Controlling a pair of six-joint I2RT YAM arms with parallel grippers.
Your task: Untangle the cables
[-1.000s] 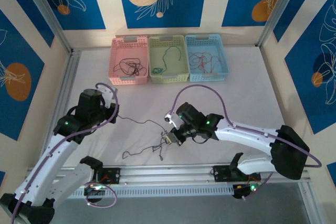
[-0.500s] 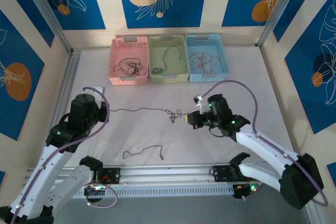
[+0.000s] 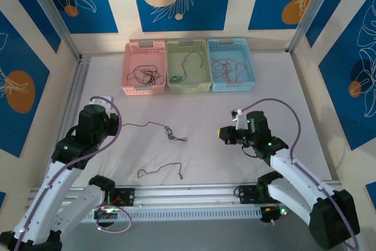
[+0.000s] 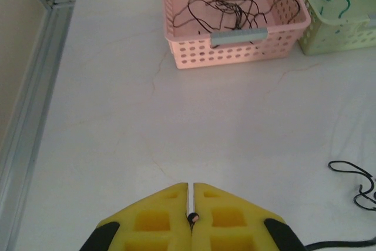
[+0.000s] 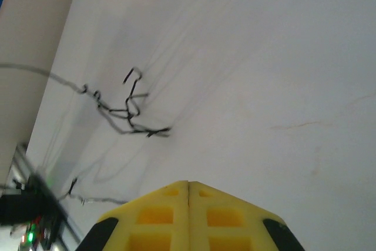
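Nearest to me, close to the front rail, a loose black wire (image 3: 158, 170) lies curled on the bench (image 3: 194, 104), touching neither arm.

Left claw (image 4: 191, 189): pressed together. I see a dark bit caught in the seam between its yellow pads, and from above a thin strand leads away from this claw (image 3: 115, 123) across the bench. I record it as pinching the end of the knotted black wire (image 3: 169, 134).

That wire runs rightward from the left claw, bunches into a small knot about midway between the two arms, and ends just past the knot, lying flat on the bench.

Right claw (image 5: 188, 185): pressed together, nothing between the pads. It hovers to the right of the knot (image 3: 222, 134), well apart from it, with the tangle (image 5: 129, 113) ahead of it.

At the far edge, three baskets stand side by side, touching. The pink basket (image 3: 130, 69) holds black wires (image 3: 145, 76), the green basket (image 3: 171, 66) a green wire (image 3: 187, 63), and the blue basket (image 3: 251, 66) red wires (image 3: 228, 69).
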